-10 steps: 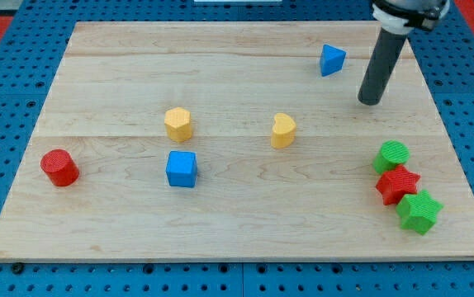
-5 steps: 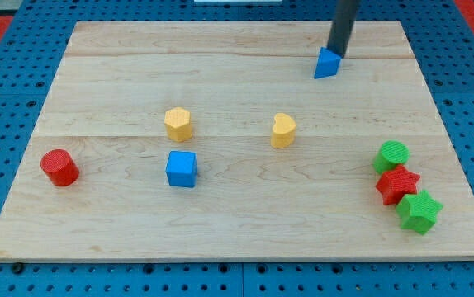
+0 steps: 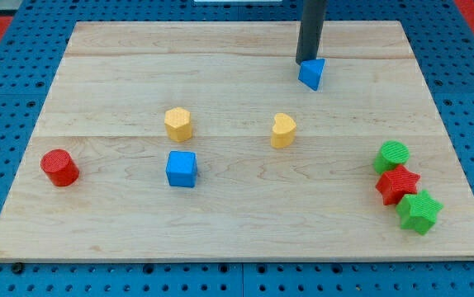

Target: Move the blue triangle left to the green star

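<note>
Near the view's top, our rod, bare and holding nothing, my tip (image 3: pixel 306 62) touching the blue triangle (image 3: pixel 311 73) from above-left, green star (image 3: pixel 419 212) well apart at lower right beside red star (image 3: pixel 397 184), no writing we can read

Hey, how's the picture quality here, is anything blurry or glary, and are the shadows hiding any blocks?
Camera view: lighting is even and soft, with no glare on the wooden board. Blocks look sharp; the blue triangle and green star have clear edges. My tip at the triangle's top-left edge shows little blur. Shadows are faint, hiding nothing.
</note>
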Available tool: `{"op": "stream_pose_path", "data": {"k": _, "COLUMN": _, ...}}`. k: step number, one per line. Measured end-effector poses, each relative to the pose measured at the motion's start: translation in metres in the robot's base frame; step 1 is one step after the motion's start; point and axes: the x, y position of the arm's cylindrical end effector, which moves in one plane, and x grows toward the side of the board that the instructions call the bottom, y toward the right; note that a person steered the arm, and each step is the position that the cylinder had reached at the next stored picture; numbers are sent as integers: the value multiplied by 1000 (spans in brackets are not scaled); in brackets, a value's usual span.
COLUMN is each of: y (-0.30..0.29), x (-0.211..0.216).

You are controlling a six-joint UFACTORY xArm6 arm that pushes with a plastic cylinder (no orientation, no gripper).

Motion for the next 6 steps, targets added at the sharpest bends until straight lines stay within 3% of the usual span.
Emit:
{"op": "stream_pose_path", "data": {"k": 3, "y": 40, "x": 21}}
{"op": "stream_pose_path", "data": {"k": 6, "y": 1, "x": 78}}
